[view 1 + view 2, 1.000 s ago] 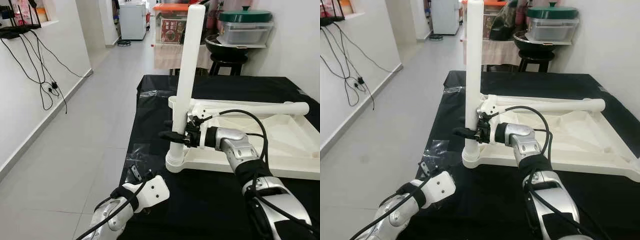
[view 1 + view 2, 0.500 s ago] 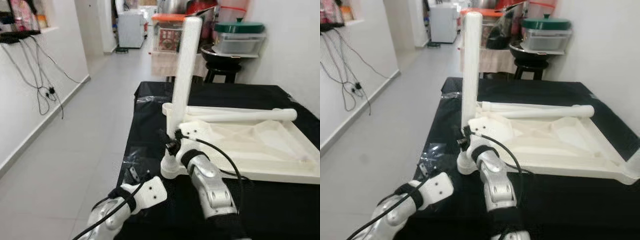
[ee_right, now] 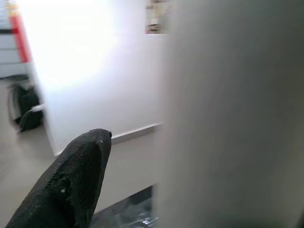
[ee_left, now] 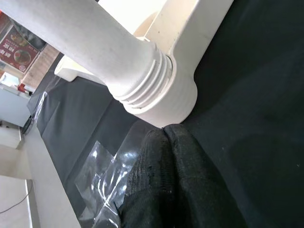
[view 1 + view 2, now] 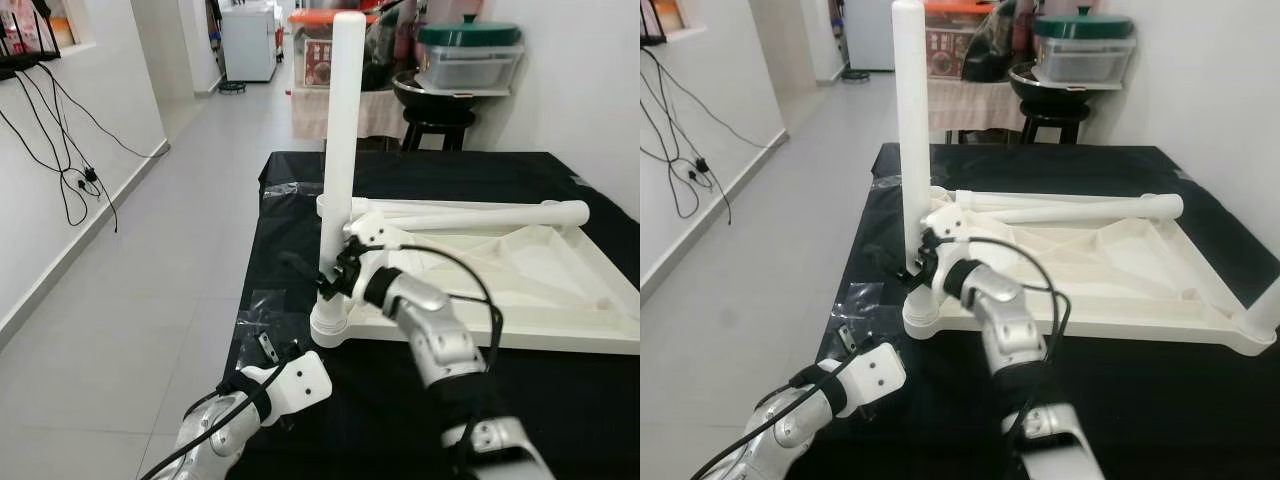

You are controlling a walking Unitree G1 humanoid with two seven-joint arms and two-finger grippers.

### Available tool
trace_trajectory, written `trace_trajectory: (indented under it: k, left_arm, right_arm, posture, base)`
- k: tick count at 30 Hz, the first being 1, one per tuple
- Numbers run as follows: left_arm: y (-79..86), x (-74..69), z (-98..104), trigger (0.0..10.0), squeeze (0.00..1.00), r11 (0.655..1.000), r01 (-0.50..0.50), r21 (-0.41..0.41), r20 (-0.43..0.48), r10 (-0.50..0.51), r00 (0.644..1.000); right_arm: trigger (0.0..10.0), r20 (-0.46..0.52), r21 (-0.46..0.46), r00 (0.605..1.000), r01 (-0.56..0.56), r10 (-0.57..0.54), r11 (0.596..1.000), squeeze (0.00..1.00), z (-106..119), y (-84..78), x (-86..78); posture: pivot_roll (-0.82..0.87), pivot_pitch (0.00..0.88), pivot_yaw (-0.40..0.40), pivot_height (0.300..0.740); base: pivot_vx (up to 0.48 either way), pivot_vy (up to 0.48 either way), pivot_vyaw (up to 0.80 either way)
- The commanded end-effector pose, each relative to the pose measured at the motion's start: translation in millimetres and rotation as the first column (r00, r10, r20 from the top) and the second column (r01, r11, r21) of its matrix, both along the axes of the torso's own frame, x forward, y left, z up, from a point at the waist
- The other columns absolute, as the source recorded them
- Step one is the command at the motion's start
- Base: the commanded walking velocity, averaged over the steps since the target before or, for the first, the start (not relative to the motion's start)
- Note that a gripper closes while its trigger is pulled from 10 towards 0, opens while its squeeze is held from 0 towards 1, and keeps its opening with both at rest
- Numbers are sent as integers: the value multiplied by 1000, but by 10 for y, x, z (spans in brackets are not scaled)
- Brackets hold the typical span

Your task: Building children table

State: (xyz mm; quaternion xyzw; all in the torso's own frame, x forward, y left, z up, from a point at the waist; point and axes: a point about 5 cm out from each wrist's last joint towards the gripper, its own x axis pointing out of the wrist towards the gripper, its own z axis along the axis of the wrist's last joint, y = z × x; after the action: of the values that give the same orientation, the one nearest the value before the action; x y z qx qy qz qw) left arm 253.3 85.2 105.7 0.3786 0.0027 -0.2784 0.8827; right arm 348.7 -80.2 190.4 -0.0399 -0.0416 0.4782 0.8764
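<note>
A white children's table (image 5: 560,300) lies upside down on the black-covered worktop. One white leg (image 5: 343,130) stands upright in its near left corner socket. A second leg (image 5: 480,214) lies across the far side. My right gripper (image 5: 315,275) is open around the lower part of the upright leg. One black finger (image 3: 71,185) shows a gap away from the leg (image 3: 228,118), and the other is hidden behind it. My left gripper (image 4: 165,130) is shut and empty, low over the black cloth, close to the socket's base (image 4: 161,90).
An empty clear plastic bag (image 5: 268,305) lies near the worktop's left edge. A stool with a black pot and containers (image 5: 450,90) stands beyond the far edge. Cables (image 5: 60,110) hang on the left wall, beside open tiled floor.
The camera has shifted. My right forearm has swung from the right of the leg round to the near side, its gripper staying at the lower leg. The left arm has barely moved.
</note>
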Motion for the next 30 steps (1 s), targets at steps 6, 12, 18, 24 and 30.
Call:
trace_trajectory:
  k: [6, 12, 18, 24, 30]
  left_arm:
    - [86, 4, -54, 10000, 0, 1000, -6, 10, -15, 6, 1000]
    - [111, 9, -64, 10000, 0, 1000, -7, 10, -19, 7, 1000]
    - [118, 1, -85, 10000, 0, 1000, -6, 8, -20, 6, 1000]
    - [120, -28, -128, 10000, 0, 1000, -8, 5, -28, 8, 1000]
    - [141, -57, -193, 10000, 0, 1000, -14, -1, -50, 14, 999]
  right_arm:
    - [10000, -52, -79, 945, -326, 323, 942, 0, -143, 193, -86]
    - [10000, -110, -64, 946, -313, 305, 947, 0, -200, 160, 8]
    - [0, -120, -6, 919, -379, 375, 925, 0, -213, 114, -11]
    - [0, -113, 37, 933, -339, 341, 940, 0, -242, 93, -5]
    - [0, -88, 13, 990, -107, 108, 994, 0, -330, 155, 19]
  posture:
    - [32, 0, 32, 740]
    - [21, 0, 45, 740]
    - [18, 0, 43, 740]
    - [14, 0, 39, 740]
    - [2, 0, 28, 740]
  base:
    - [0, 0, 0]
    - [0, 0, 0]
    - [0, 0, 0]
    - [0, 0, 0]
    - [0, 0, 0]
